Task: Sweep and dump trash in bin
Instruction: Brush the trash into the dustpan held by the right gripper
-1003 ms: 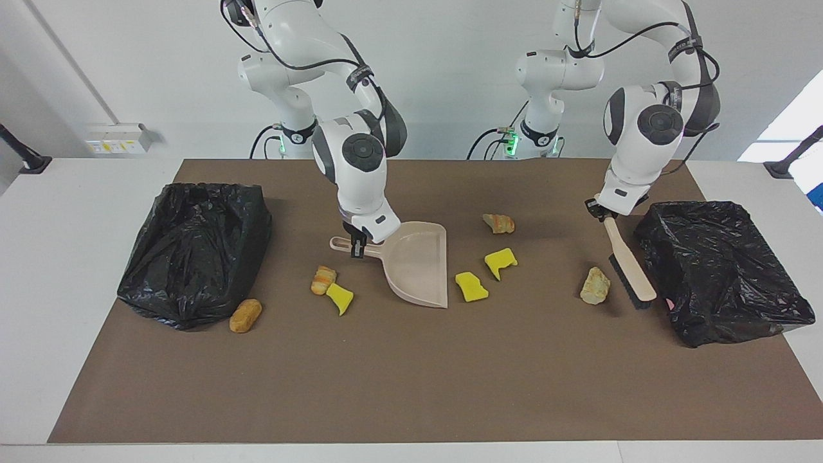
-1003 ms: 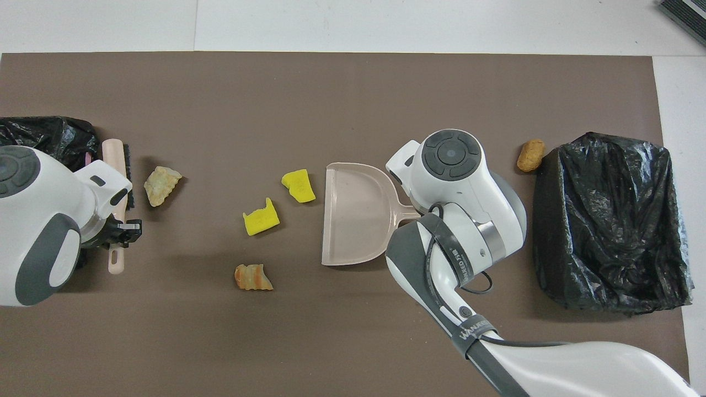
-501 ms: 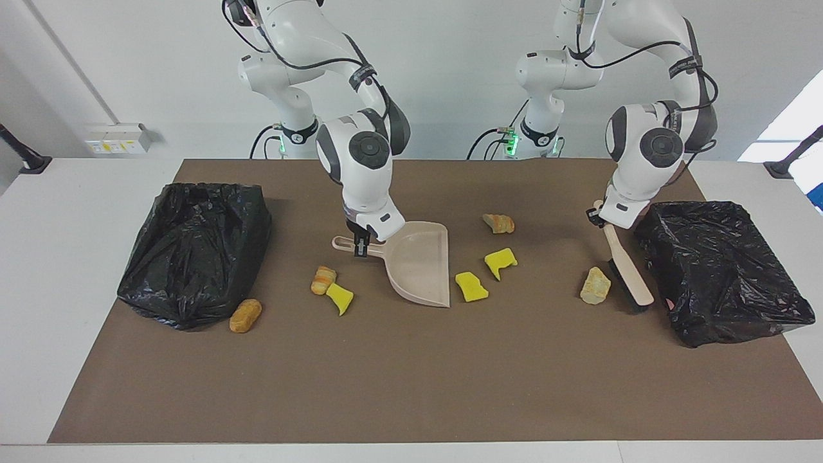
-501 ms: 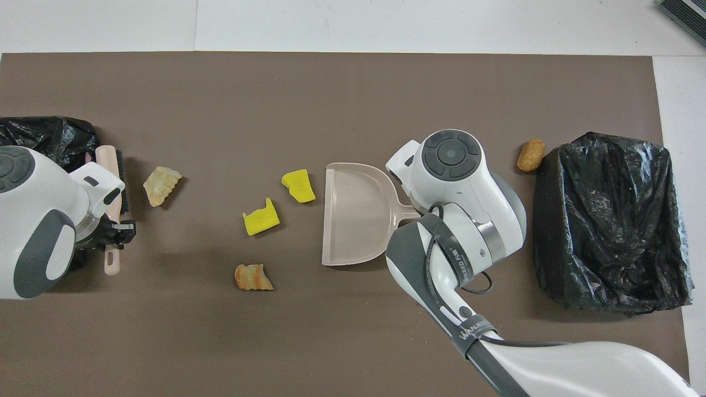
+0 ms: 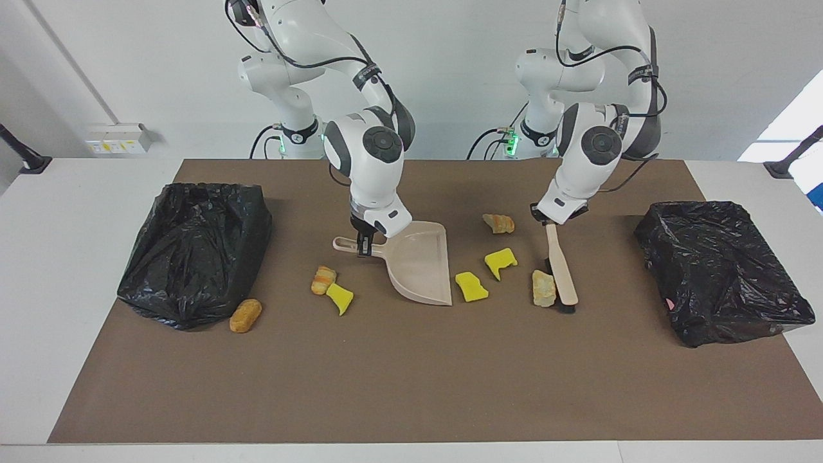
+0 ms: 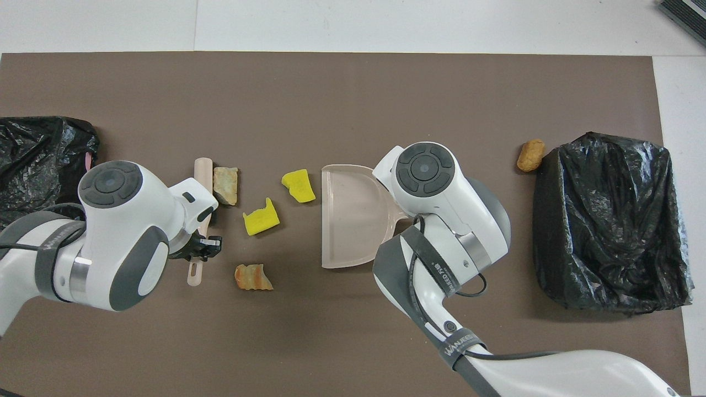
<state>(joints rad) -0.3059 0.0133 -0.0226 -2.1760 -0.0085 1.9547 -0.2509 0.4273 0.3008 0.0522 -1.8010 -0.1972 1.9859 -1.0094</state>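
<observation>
My right gripper [image 5: 362, 247] is shut on the handle of the beige dustpan [image 5: 419, 263], whose open edge rests on the mat facing the left arm's end. My left gripper [image 5: 548, 222] is shut on the handle of the beige brush [image 5: 560, 270]. Its black bristles are down on the mat against a pale trash lump [image 5: 543, 287]. Two yellow chunks [image 5: 471, 287] [image 5: 500, 261] and an orange-tan lump [image 5: 498, 223] lie between brush and dustpan. Another yellow chunk [image 5: 339, 298] and a tan lump [image 5: 323, 280] lie beside the dustpan's handle. In the overhead view my right arm hides its gripper.
A black-lined bin [image 5: 193, 251] stands at the right arm's end of the brown mat, with a tan lump [image 5: 245, 315] against it. A second black-lined bin [image 5: 720, 270] stands at the left arm's end. The mat [image 5: 411, 386] farther from the robots is bare.
My left arm has swung the brush from beside its bin toward the dustpan, pushing the pale lump along. The right gripper and dustpan have shifted only slightly.
</observation>
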